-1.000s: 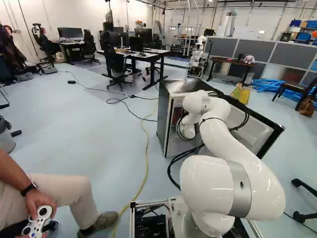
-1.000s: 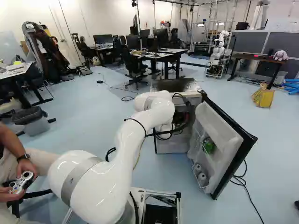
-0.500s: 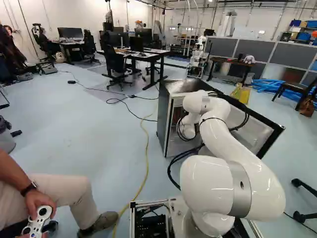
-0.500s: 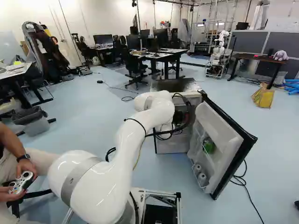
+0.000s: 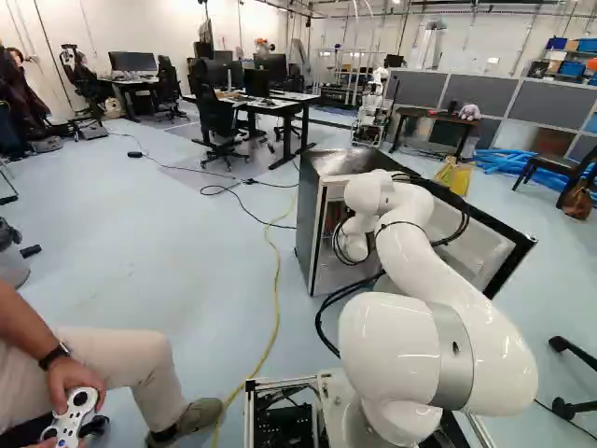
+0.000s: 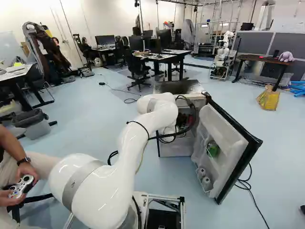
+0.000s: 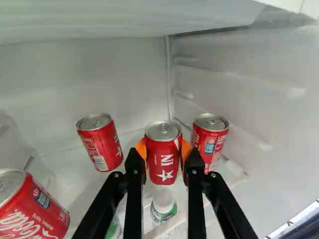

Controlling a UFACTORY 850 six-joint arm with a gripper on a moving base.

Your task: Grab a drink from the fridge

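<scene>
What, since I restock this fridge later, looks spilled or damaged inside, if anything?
Nothing stands out: the gripped can between the jaws and the other red cans show no visible dents, and no spill shows.

Inside the fridge, a pale shelf [image 7: 76,185] carries red cans. From the inner corner [image 7: 168,84], 1 can [image 7: 101,144] stands a little way off, and 1 larger-looking can [image 7: 31,211] lies farthest out. Another can [image 7: 209,142] sits near the corner. A middle can [image 7: 163,154] is also near it; whether its base touches the shelf is unclear, as with 2 bottles [image 7: 163,203] farther from the corner.
</scene>
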